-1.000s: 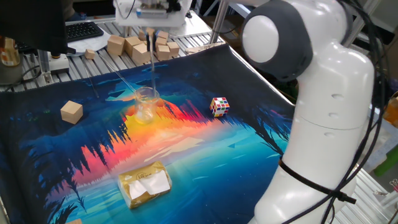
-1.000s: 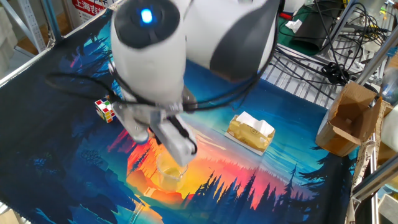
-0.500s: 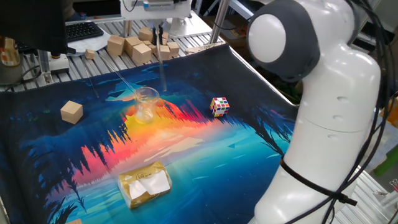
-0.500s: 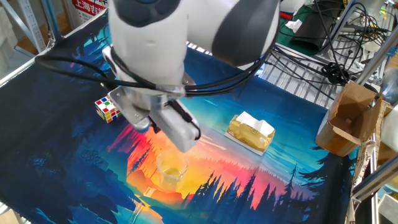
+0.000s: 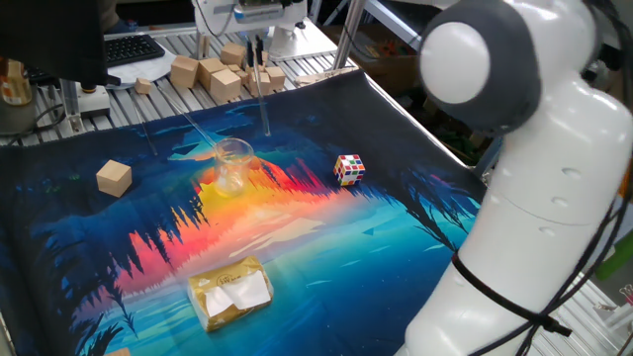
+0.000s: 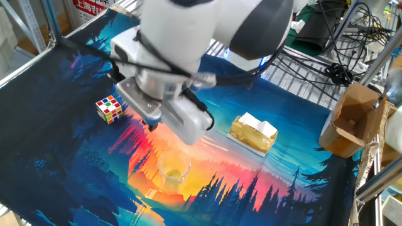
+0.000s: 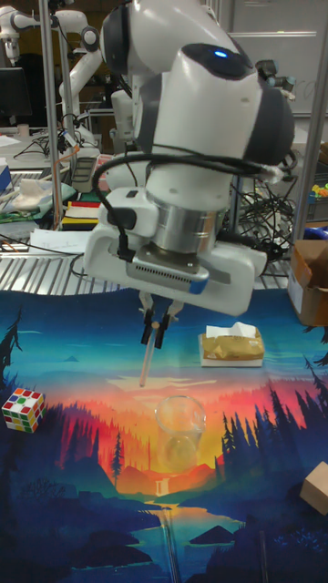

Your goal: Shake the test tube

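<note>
Holding the test tube [image 7: 146, 363] near its top end, our gripper [image 7: 154, 330] is clamped on it, hanging clear above the mat [image 7: 82, 428] beside the beaker [image 7: 179, 425]. We judge it light, slippery and fragile.

Clear beaker [image 5: 233, 164], puzzle cube [image 5: 348, 169], wooden block [image 5: 114, 178], yellow packet [image 5: 230, 291]

Lab bg: metal shelving [image 6: 28, 28], cables [image 6: 339, 37], cardboard box [image 6: 352, 122].
</note>
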Motion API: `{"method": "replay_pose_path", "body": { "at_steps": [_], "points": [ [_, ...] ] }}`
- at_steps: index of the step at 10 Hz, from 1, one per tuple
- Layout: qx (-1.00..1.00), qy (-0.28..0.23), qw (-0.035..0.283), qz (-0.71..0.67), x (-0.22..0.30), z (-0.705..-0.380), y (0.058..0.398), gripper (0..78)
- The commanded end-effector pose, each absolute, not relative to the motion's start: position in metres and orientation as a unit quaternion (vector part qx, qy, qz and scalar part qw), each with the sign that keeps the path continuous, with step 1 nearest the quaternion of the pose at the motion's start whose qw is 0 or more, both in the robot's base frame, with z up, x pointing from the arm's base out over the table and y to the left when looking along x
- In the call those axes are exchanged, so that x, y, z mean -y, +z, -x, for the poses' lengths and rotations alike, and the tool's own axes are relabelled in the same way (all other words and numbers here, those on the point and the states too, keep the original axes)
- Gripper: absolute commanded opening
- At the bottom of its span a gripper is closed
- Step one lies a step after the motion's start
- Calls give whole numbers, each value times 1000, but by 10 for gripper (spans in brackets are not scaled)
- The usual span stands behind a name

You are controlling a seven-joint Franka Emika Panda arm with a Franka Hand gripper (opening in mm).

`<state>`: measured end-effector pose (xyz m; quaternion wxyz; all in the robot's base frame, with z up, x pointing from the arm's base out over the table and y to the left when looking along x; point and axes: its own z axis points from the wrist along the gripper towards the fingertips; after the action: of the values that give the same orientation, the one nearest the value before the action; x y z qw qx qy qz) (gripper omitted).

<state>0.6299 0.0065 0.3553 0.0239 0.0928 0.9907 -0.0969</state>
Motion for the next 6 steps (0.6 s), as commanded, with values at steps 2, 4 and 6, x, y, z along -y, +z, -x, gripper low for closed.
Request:
{"method": "replay_pose_path", "body": {
  "at_steps": [2,4,6],
  "points": [
    [-967,87,113,-209,1,-649,371,11],
    [-957,131,109,-236,-1,-648,372,11],
    [-928,239,4,-285,-11,-642,377,11]
  ]
}}
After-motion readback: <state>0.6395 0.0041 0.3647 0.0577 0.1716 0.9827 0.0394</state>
